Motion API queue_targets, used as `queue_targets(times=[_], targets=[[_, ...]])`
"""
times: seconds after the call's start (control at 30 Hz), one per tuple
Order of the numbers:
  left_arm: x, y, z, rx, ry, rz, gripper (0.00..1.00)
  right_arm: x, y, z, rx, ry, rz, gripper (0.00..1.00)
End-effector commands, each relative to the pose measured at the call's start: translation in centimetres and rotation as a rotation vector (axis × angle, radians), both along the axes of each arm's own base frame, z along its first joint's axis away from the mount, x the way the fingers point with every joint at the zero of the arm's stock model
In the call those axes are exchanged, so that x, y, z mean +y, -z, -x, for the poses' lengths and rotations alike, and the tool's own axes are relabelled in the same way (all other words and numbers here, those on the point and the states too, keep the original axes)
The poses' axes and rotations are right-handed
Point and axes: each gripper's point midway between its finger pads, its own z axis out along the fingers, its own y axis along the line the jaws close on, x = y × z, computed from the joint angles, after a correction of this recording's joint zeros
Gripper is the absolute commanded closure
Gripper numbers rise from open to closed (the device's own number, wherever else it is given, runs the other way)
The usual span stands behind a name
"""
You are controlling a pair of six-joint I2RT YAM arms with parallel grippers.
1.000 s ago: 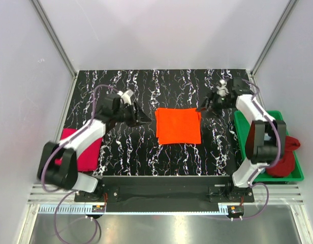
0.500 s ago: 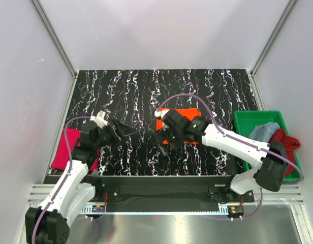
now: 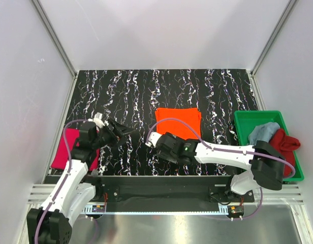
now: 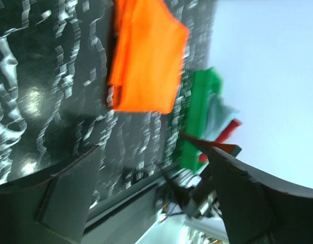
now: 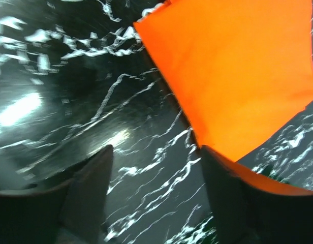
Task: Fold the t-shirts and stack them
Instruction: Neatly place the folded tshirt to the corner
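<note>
**Two shirts in the tray, two out on the tabletop**

The green tray [image 3: 241, 123] sits at the right edge of the tabletop [image 3: 131, 91], its long side running far to near. It holds two crumpled shirts. The light blue t-shirt [image 3: 261, 132] lies toward the middle and far part. The dark red t-shirt [image 3: 285, 145] is beside it on the right, bulging over the right rim.

The orange t-shirt [image 3: 179, 121] lies folded flat near the tabletop's centre. It is close to square and a little wider across than deep, with its edges in line with the tabletop's edges. The right arm crosses its near edge.

The magenta t-shirt [image 3: 61, 148] lies flat at the near left edge, partly under the left arm. Its long axis runs far to near, leaning slightly.

The left claw [image 4: 140, 141] is spread wide and empty, pointing right across bare tabletop. The right claw [image 5: 156, 152] is also parted and empty, just off the orange t-shirt's near left corner.
</note>
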Motion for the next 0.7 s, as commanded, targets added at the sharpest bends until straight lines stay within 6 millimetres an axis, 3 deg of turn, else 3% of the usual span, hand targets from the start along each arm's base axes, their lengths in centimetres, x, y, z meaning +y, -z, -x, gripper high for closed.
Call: queue_targets(times=[0.0,0.07,0.3,0.4,0.67], targets=[[0.8,0.3,0.3,0.036,0.056,-0.146,0.12,1.3,-1.2,-3.3,-0.219,-0.074,-0.012,0.31],[0.9,1.8,0.9,0.107,0.106,-0.194,0.14,1.8,-0.8,-3.3,-0.243,-0.158,0.012,0.33],[0.7,3.0,1.4,0.176,0.144,-0.199,0.19,3.9,0.9,-3.2,-0.277,-0.367,0.039,0.32],[0.6,3.2,1.6,0.198,0.146,-0.18,0.18,3.8,3.3,-2.8,-0.265,-0.467,0.108,0.32],[0.8,2.9,1.3,0.212,0.134,-0.142,0.18,3.4,6.0,-2.9,-0.322,-0.595,0.197,0.34]])
